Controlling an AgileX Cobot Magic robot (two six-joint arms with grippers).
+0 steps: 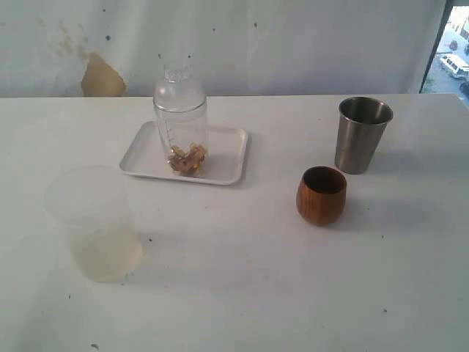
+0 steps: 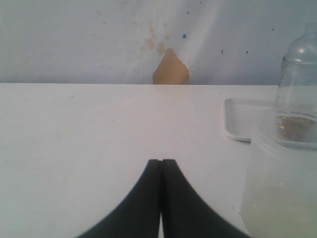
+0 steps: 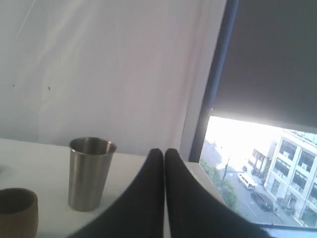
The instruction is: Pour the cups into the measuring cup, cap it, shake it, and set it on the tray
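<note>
Capped measuring cup (image 1: 180,121) stood on tray (image 1: 229,155), upper left.
Probably light, slick plastic (grip mid-body); left gripper (image 2: 161,164) and right gripper (image 3: 164,154) were pinched together, empty.

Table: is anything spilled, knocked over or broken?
Nothing is spilled or tipped. The measuring cup stands capped on the tray; the wooden cup and steel tumbler stand upright. Only the backdrop looks damaged: a brown patch with stains nearby.

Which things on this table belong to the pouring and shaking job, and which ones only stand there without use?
Belong to the job:
- measuring cup, capped, standing on the tray
- tray
- wooden cup
- steel tumbler

Only standing there:
- frosted plastic cup
</note>
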